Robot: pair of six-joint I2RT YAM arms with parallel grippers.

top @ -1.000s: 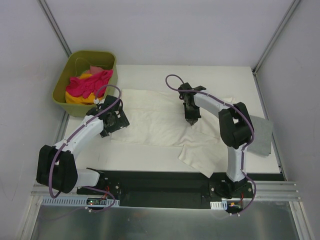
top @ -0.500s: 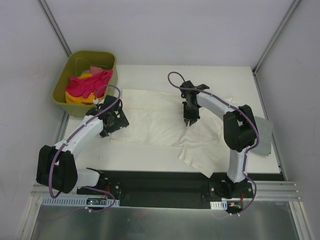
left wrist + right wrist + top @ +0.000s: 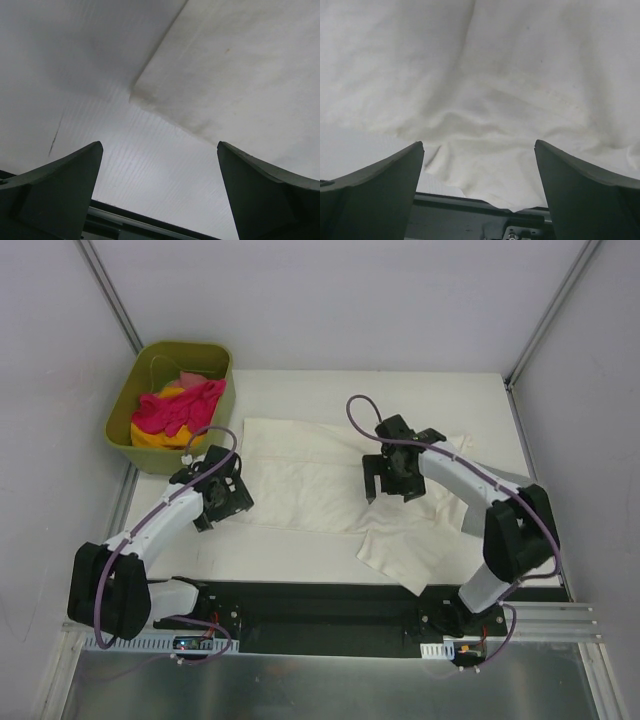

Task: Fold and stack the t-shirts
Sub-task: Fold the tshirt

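A large cream-white t-shirt [image 3: 300, 475] lies spread across the table, with a loose flap [image 3: 405, 550] reaching the near edge. My right gripper [image 3: 392, 490] hovers over its middle, open and empty; the right wrist view shows rumpled shirt cloth [image 3: 510, 90] below the right gripper [image 3: 479, 144]. My left gripper [image 3: 222, 508] is open beside the shirt's left near corner. In the left wrist view the left gripper [image 3: 159, 145] is over bare table, the shirt's corner [image 3: 240, 65] just ahead. A grey t-shirt [image 3: 525, 505] lies at the right edge. Pink, yellow and red shirts [image 3: 175, 410] fill the tub.
The olive-green tub [image 3: 222, 375] stands on the table's back left corner. A black rail [image 3: 320, 605] runs along the near edge between the arm bases. Pale enclosure walls close in the left, back and right sides.
My right gripper has opened, let go of the cream-white shirt, and shifted right and nearer. The left gripper has drifted slightly nearer, still open.
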